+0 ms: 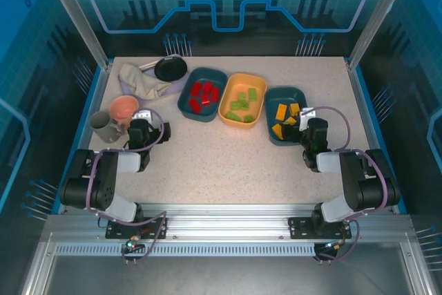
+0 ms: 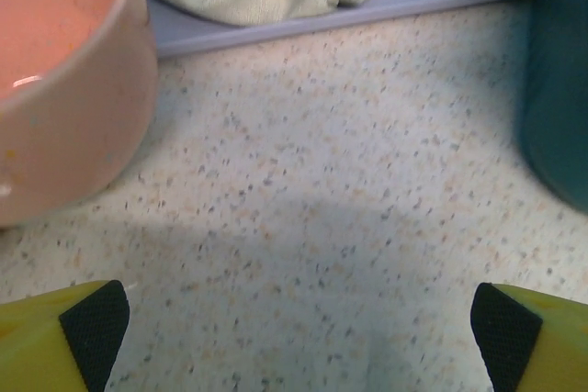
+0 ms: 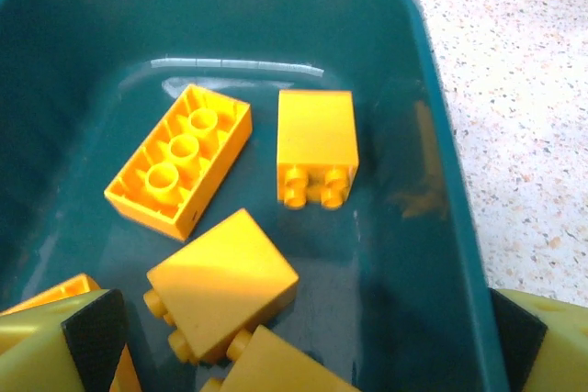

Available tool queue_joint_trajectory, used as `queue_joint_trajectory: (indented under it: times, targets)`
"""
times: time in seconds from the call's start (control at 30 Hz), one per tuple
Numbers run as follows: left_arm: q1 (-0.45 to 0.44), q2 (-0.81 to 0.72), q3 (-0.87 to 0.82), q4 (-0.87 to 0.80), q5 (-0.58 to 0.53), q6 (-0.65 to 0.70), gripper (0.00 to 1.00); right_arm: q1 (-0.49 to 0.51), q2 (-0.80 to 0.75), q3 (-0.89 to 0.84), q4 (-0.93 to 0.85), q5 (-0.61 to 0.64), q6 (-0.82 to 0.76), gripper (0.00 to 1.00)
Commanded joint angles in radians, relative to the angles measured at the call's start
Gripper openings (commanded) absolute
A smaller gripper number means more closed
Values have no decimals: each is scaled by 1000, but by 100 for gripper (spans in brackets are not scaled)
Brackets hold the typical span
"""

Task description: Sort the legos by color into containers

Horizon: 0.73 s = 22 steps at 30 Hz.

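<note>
On the worktop (image 1: 228, 164), left to right: red legos (image 1: 203, 95) in left teal tub (image 1: 215, 76), green legos (image 1: 242, 106) in yellow tub (image 1: 238, 84), orange-yellow legos (image 1: 285, 119) in right teal tub (image 1: 294, 94); sort looks done. Both jaws spread, empty; lift right jaws straight up, clear of tub wall.

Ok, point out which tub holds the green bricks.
The yellow-orange tub, the middle one; the left teal tub holds red bricks, the right teal tub orange-yellow ones.

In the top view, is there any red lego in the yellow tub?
No, the yellow tub holds only green legos; the red legos lie in the left teal tub.
</note>
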Motion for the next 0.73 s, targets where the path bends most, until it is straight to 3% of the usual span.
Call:
queue_joint_trajectory:
  times: [0.0,0.7]
  targets:
    - [-8,0,2,161,-27,16,99,-4,3,19,77,-5,-11,100]
    - [-8,1,2,161,-26,17,99,8,7,22,77,5,-22,100]
